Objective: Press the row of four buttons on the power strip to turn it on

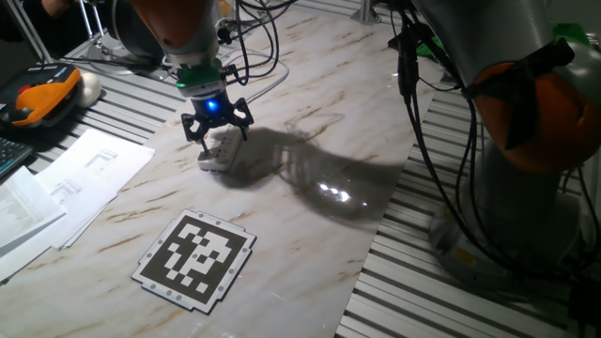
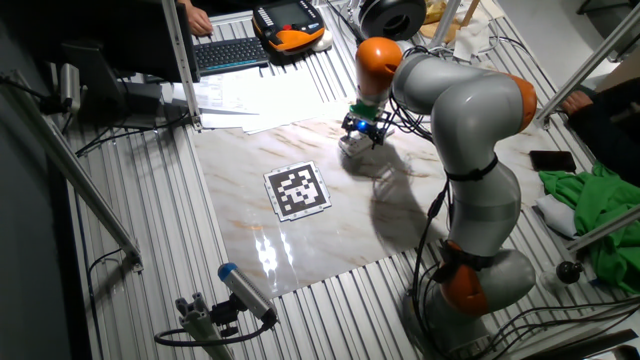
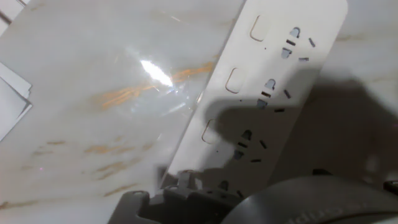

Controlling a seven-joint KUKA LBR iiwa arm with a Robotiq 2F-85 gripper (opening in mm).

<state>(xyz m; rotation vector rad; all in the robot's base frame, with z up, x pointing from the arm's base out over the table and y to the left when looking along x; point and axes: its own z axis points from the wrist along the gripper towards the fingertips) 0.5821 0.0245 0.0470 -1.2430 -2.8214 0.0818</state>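
Broadly, the marbled worktop (image 1: 310, 122) carries everything: the grey and orange arm (image 2: 470, 130) reaches across it from the right side, and a black-and-white marker board (image 1: 195, 258) lies flat toward the near edge, well apart from the action. Beyond that board, near the worktop's far-left part in one fixed view, sits the power strip (image 3: 273, 87), a white bar lying flat, with the claw (image 1: 215, 124) poised directly over it, so low that the strip's near end peeks out just beneath the dark fingers. The claw is spread, its fingertips apart. The hand view looks down the strip's length: three rounded rectangular buttons (image 3: 234, 79) run along its left edge, each beside a group of socket holes, and a fourth is presumably hidden under the dark gripper body at the bottom of that view. My judgement is that the pressing step is in hand at the strip's near end. The next move calls for a short, straight push down onto one button, then a shift along the row, keeping to the left edge and clear of the sockets.
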